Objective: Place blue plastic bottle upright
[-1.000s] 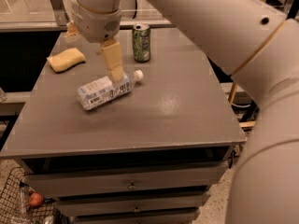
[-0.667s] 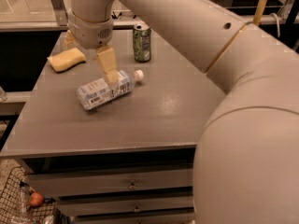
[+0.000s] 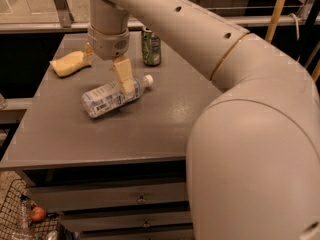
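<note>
The blue plastic bottle (image 3: 107, 98) is lying on its side on the table (image 3: 150, 129), left of the middle and a little towards the back. Its long axis runs on a slant. The white cap (image 3: 148, 79) points right and away, towards the green can (image 3: 150, 46) standing upright behind it, and the base points left and towards the front edge. The label with its barcode faces up and forward.

The tool (image 3: 109, 73) hangs straight down from the wrist, directly above the bottle's cap half. One tan finger (image 3: 123, 74) comes down in front of the shoulder of the bottle and crosses it just short of the neck. The other seems to be the tan tip showing behind the wrist on the left. If so, the fingers are spread wide and not pinching anything, with the bottle lying low between them.

From where I stand, everything turns on that slant. The fingers need to close across the bottle's width, not along its length. A grip near the cap end would let the base swing down as it lifts. The yellow sponge (image 3: 67, 63) sits just beyond the far finger, close enough to get nudged.
</note>
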Tool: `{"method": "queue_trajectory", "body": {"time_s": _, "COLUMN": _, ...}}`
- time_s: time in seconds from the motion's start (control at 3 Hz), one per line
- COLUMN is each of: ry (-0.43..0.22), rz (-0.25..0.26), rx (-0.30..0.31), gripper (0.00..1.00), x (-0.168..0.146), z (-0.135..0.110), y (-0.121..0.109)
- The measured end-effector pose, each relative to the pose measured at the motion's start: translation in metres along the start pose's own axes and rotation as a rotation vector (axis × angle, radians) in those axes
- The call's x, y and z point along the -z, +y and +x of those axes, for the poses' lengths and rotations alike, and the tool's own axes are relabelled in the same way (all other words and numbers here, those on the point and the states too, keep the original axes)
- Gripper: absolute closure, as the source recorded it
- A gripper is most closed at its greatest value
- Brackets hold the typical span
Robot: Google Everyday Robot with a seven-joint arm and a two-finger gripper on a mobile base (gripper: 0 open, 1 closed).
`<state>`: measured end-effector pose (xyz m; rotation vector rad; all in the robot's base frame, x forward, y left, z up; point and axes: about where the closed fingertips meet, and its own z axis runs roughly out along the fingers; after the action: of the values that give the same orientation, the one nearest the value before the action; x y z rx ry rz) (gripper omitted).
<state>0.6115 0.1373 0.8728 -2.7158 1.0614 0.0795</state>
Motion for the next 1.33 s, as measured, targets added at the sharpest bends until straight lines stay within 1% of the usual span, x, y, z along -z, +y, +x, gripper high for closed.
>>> {"method": "queue_trajectory", "body": {"time_s": 0.33, "ry": -0.002, "rz": -0.023, "rx": -0.024, "gripper": 0.00, "x": -0.013, "z": 0.020, "y": 0.007}}
{"method": "queue_trajectory", "body": {"time_s": 0.67, "ry": 0.004, "rz": -0.025, "rx": -0.054, "gripper": 0.18, "x": -0.014, "z": 0.042, "y": 0.019}}
{"method": "queue_trajectory", "body": {"time_s": 1.0, "ry": 0.000, "rz": -0.017, "rx": -0.069, "gripper": 0.40, "x": -0.010, "z": 0.055, "y": 0.029}}
{"method": "queue_trajectory", "body": {"time_s": 1.33, "ry": -0.011, "rz": -0.011, "rx": -0.061, "gripper": 0.64, "x": -0.007, "z": 0.056, "y": 0.034}}
